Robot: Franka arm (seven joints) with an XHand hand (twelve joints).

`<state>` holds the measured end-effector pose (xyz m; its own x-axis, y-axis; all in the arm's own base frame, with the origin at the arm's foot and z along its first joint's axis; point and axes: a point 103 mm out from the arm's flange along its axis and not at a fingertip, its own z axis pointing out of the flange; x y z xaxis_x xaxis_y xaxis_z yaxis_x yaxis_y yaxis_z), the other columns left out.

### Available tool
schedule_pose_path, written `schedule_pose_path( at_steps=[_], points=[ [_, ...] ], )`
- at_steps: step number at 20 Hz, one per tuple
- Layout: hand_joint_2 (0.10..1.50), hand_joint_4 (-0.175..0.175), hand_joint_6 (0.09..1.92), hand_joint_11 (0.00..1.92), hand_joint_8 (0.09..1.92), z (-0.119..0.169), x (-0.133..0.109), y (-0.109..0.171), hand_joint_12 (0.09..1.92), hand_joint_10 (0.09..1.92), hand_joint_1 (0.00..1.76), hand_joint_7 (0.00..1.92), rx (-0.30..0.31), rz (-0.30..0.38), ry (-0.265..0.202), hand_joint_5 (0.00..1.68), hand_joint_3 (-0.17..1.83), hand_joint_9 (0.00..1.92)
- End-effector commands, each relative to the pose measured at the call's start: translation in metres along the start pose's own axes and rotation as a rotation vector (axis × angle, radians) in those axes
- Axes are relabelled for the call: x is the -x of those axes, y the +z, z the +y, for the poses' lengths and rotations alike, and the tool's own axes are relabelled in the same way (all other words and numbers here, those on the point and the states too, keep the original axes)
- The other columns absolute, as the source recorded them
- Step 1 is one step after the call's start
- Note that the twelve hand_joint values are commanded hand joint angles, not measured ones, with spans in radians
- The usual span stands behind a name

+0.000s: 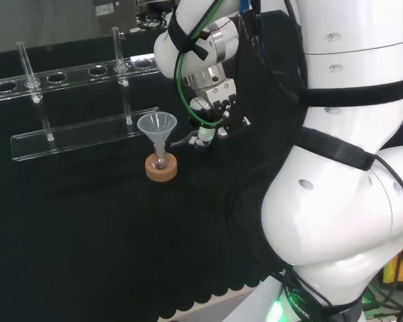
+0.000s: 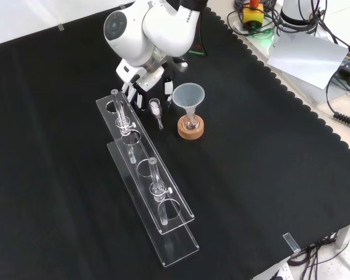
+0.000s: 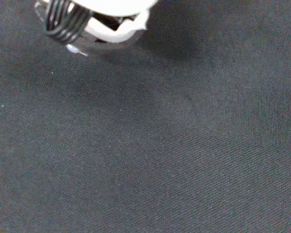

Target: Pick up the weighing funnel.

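Observation:
The weighing funnel (image 2: 157, 112) is a small clear scoop with a short stem, lying on the black cloth between the tube rack and the funnel. In the head view its stem (image 1: 183, 141) pokes out left of the fingertips. The hand (image 2: 144, 83) hangs low right over it, fingers pointing down and spread, some on each side of its wide end; I cannot see that they touch it. In the head view the hand (image 1: 215, 111) stands just right of the funnel. The wrist view has cloth very close and a black and white finger (image 3: 99, 22).
The big funnel (image 2: 188, 96) stands in a small flask on a cork ring (image 2: 191, 129), close beside the hand; it shows too in the head view (image 1: 157, 127). A clear tube rack (image 2: 163, 201) with two upright tubes runs beside them, also in the head view (image 1: 74, 134).

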<state>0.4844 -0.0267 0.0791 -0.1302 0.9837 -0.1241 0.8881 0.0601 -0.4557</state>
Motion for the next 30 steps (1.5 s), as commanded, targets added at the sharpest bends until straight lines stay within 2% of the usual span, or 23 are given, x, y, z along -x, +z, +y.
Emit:
schedule_pose_path(
  at_steps=[1, 9, 15, 17, 22, 30],
  points=[
    [0.66, 0.002, 0.76, 0.39, 0.71, 0.0002, -0.0009, 0.0017, 1.31, 0.58, 0.93, 0.34, -0.033, 0.003, -0.001, 0.73, 0.65, 0.7],
    [0.62, -0.037, 0.59, 0.34, 0.72, 0.0026, -0.0034, 0.0022, 1.34, 0.61, 0.91, 0.26, -0.06, -0.01, -0.003, 0.46, 0.68, 0.63],
    [0.61, -0.04, 0.47, 0.32, 0.72, 0.0023, 0.0001, 0.0026, 1.35, 0.63, 0.91, 0.24, -0.054, -0.009, -0.006, 0.44, 0.67, 0.6],
    [0.61, -0.034, 0.48, 0.32, 0.72, 0.0026, 0.0003, 0.0029, 1.35, 0.64, 0.91, 0.24, -0.053, -0.013, -0.005, 0.49, 0.67, 0.6],
    [0.62, 0.025, 0.65, 0.32, 0.72, 0.0055, -0.0036, 0.007, 1.34, 0.63, 0.91, 0.26, -0.047, -0.023, -0.007, 0.84, 0.66, 0.61],
    [0.63, 0.031, 0.72, 0.34, 0.72, 0.0063, -0.0015, 0.0086, 1.34, 0.62, 0.92, 0.27, -0.045, -0.025, -0.012, 0.88, 0.65, 0.63]
  ],
)
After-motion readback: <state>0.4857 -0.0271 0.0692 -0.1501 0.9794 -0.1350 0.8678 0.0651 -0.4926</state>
